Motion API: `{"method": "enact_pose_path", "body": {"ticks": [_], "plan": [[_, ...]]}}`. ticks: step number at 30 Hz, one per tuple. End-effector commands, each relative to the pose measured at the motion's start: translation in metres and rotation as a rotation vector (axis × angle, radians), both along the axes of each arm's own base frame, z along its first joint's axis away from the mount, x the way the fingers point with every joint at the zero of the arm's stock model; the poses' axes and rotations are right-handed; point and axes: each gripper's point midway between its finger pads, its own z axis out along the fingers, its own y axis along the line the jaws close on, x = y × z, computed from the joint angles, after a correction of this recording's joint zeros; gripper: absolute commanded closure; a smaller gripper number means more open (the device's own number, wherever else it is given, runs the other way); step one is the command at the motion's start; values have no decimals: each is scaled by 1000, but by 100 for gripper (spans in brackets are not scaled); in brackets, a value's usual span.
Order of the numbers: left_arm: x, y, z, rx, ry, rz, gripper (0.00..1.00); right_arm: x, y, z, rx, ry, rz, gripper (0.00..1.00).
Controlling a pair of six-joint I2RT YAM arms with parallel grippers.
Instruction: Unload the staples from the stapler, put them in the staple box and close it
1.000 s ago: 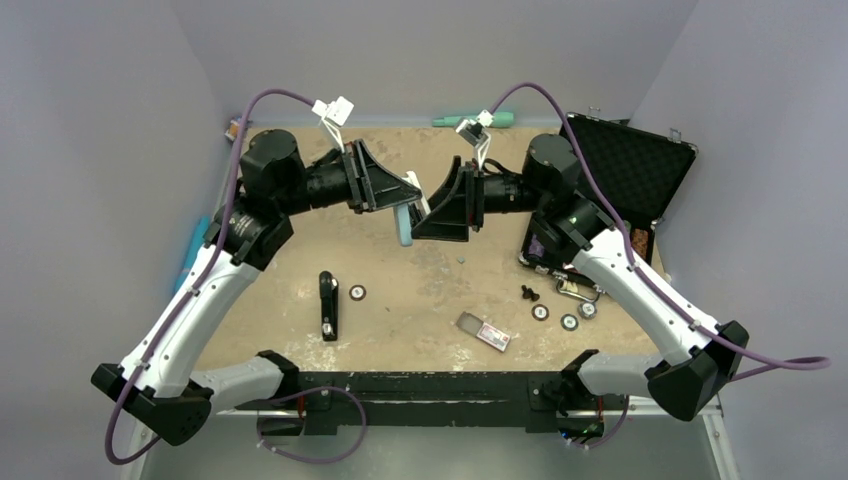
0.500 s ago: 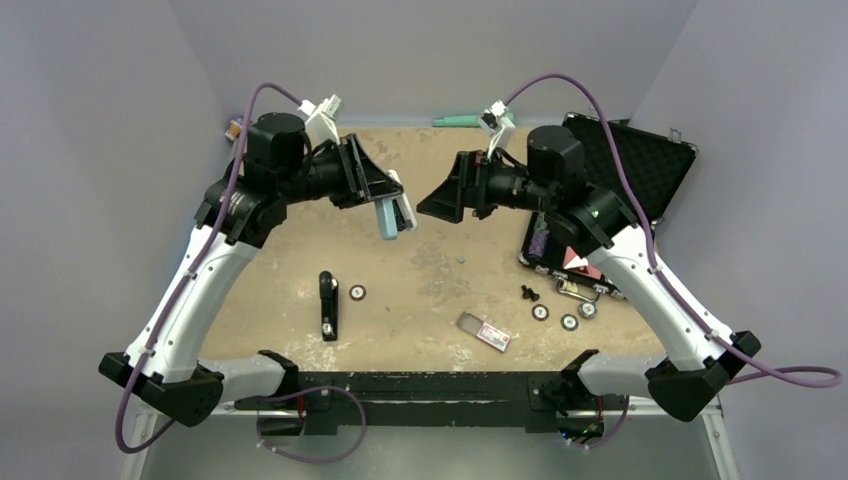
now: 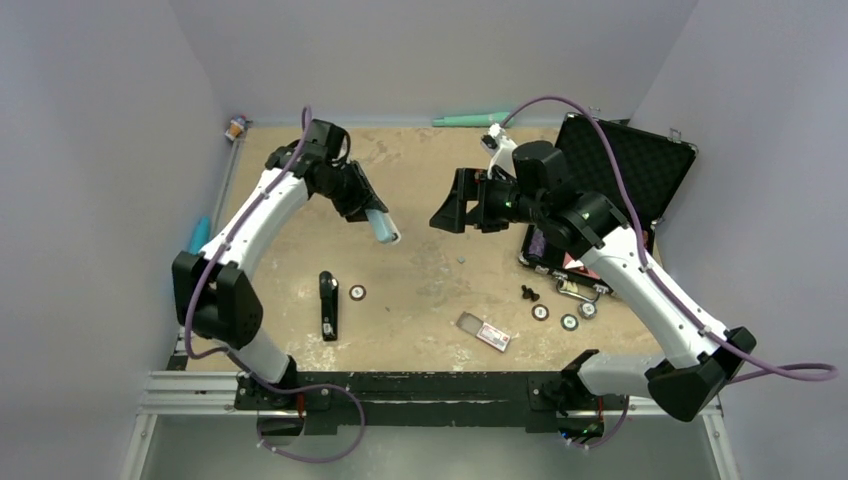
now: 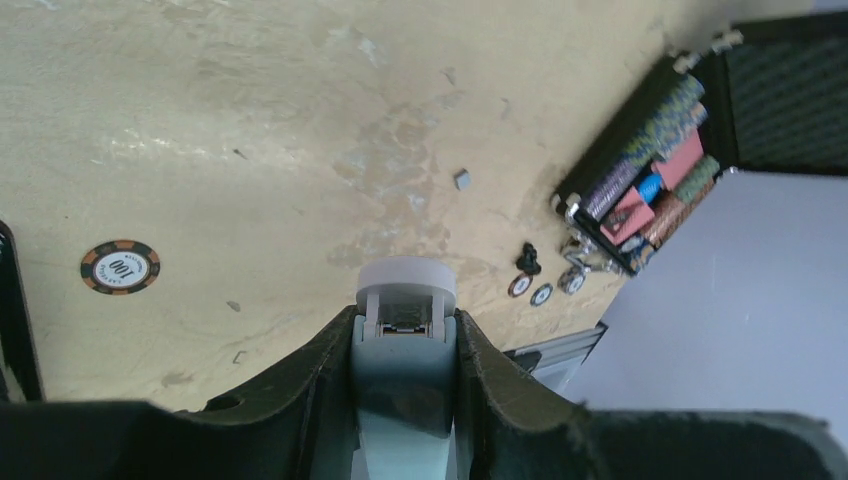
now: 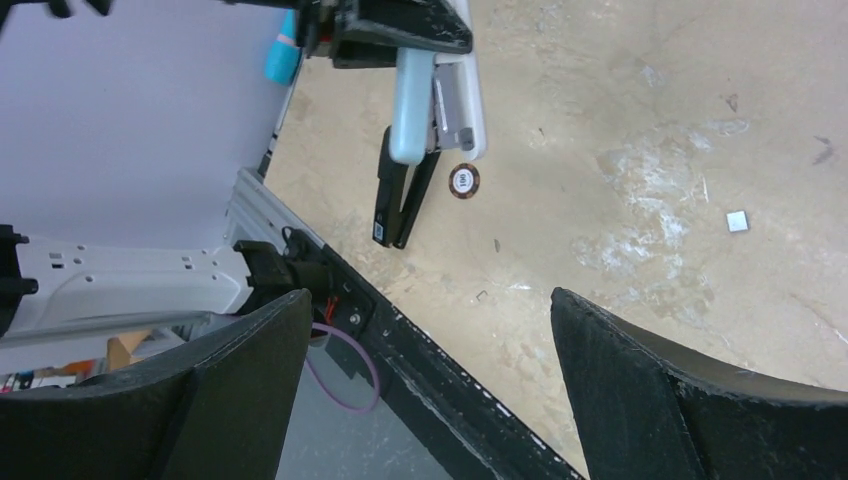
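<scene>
Left pincer (image 3: 371, 211) clamps a pale-blue stapler (image 3: 384, 229), right pincer (image 3: 447, 212) gapes empty opposite, and the black item (image 3: 328, 305) on the worktop (image 3: 430, 275) below the left pincer probably doesn't need grasping next.

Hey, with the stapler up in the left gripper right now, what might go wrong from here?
1. The left gripper alone holds the pale blue stapler in the air, with much of it jutting past the fingers; a pull might pivot it or slip it loose.
2. The right gripper is open and apart from it; a skewed approach could knock it.
3. Freed staples could scatter across the table.
</scene>
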Motion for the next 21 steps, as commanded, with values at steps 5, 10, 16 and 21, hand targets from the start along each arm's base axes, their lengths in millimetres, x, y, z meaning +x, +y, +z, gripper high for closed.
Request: {"method": "enact_pose_path", "body": {"ticks": [5,10,16,21], "plan": [[45,23,-69,-33,214,302,100,7,-26,17,-54,-52,-122,7],[77,50,-95,-54,268,448,100,14,-37,18,-69,-61,-172,6],[95,76,-129,-77,393,605,100,27,-46,17,-79,-54,-212,6],[116,95,-142,-146,414,720,100,31,-45,15,-76,-41,-209,4]]}}
